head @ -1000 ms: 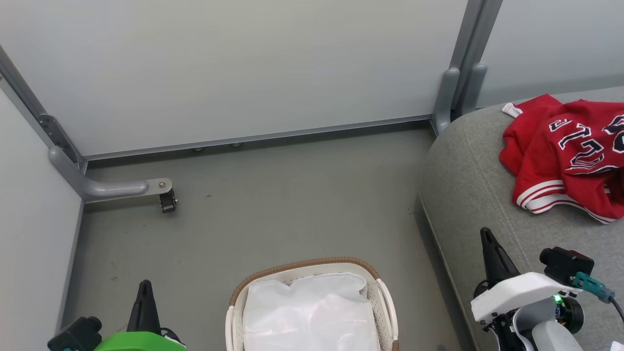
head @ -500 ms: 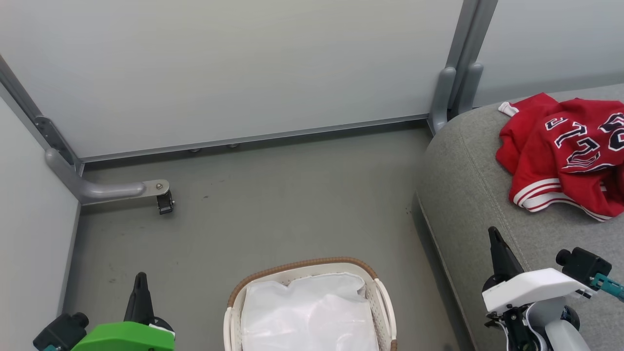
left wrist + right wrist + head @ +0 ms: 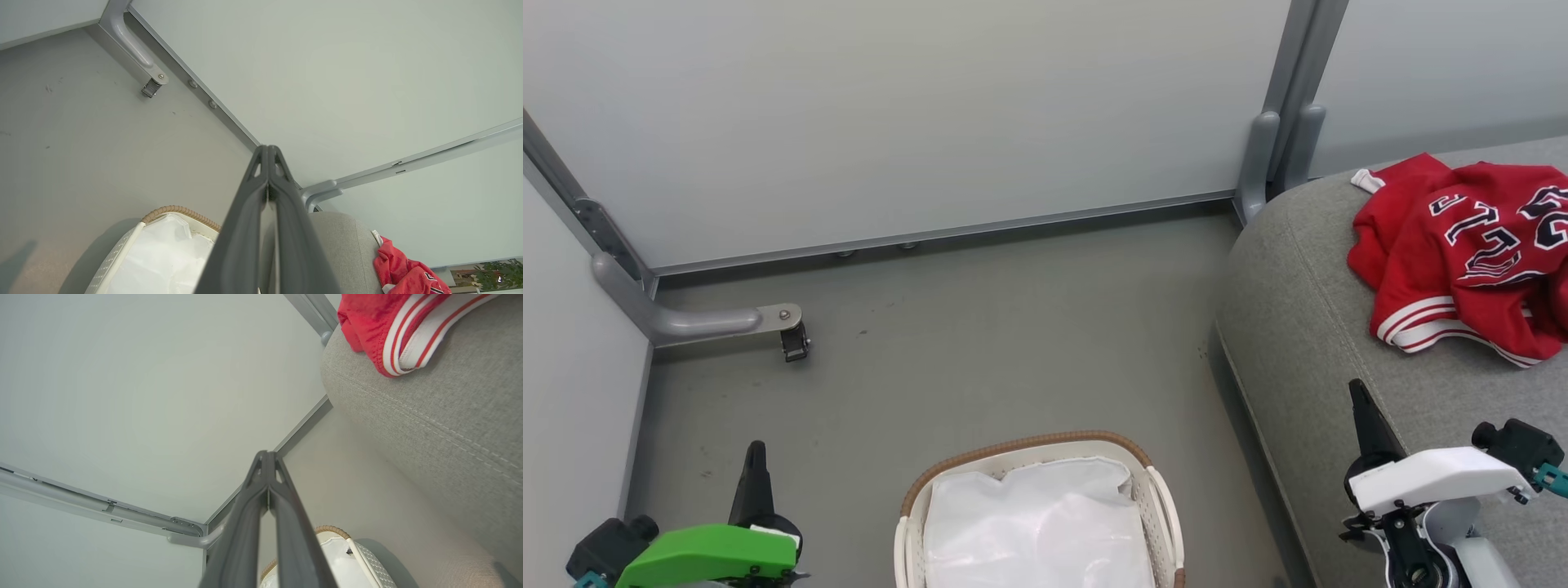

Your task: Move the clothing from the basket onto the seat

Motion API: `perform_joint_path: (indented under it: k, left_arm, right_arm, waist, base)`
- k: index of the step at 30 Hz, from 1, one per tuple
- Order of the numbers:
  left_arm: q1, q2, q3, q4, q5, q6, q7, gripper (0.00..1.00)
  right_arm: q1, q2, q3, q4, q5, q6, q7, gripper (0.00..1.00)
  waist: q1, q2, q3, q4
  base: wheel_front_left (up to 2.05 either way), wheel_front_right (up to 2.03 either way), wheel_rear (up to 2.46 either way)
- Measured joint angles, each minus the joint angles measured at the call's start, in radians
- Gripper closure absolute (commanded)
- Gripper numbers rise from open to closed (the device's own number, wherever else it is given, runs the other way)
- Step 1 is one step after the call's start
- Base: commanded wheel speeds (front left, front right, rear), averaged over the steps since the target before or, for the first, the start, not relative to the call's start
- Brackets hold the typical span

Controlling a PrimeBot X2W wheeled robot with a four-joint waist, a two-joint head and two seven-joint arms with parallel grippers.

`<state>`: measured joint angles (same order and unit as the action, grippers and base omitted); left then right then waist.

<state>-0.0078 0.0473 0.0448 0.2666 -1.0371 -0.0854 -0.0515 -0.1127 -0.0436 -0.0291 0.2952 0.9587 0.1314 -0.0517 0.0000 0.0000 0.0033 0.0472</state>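
The red clothing (image 3: 1462, 253) with white trim and dark lettering lies crumpled on the grey seat (image 3: 1307, 327) at the right. It also shows at the left wrist view's lower right (image 3: 402, 273) and the right wrist view's top (image 3: 392, 330). The basket (image 3: 1029, 449) stands on the floor at bottom centre, holding just its white liner. My left gripper (image 3: 756, 457) is shut and empty, left of the basket. My right gripper (image 3: 1360, 396) is shut and empty over the seat's front part, below the clothing. Both pairs of fingers (image 3: 267, 163) (image 3: 267, 465) press together in the wrist views.
Pale partition panels (image 3: 931, 114) wall in the grey floor (image 3: 980, 343) at back and left. A grey metal foot with a caster (image 3: 784, 327) sticks out at the left. A grey post (image 3: 1278, 139) rises beside the seat's rear corner.
The head view has shifted slightly, so the scene sits further left. Both grippers stay shut. The right one has drawn a little right, the left one a little left.
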Motion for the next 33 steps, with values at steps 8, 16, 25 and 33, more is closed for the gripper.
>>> perform_joint_path:
  k: [8, 16, 25, 33]
  left_arm:
    - [-0.014, 0.0, 0.011, -0.002, -0.084, -0.005, 0.024, 1.0]
    - [-0.026, 0.0, 0.019, -0.005, -0.157, -0.012, 0.046, 1.0]
    - [-0.039, 0.0, 0.028, -0.007, -0.235, -0.019, 0.07, 1.0]
    - [-0.049, 0.0, 0.037, -0.009, -0.3, -0.021, 0.087, 1.0]
  right_arm:
    - [0.0, -0.001, -0.013, -0.007, 0.094, 0.0, 0.026, 1.0]
    - [0.0, -0.001, -0.024, -0.014, 0.179, 0.0, 0.046, 1.0]
    - [0.0, -0.001, -0.035, -0.021, 0.269, 0.0, 0.069, 1.0]
    - [0.0, -0.002, -0.045, -0.026, 0.344, 0.0, 0.087, 1.0]
  waist:
    - [0.0, 0.0, 0.0, -0.005]
    - [0.0, 0.0, 0.0, -0.01]
    - [0.0, 0.0, 0.0, -0.016]
    - [0.0, 0.0, 0.0, -0.021]
  base:
    - [0.0, 0.0, 0.0]
    - [0.0, 0.0, 0.0]
    - [0.0, 0.0, 0.0]
    - [0.0, 0.0, 0.0]
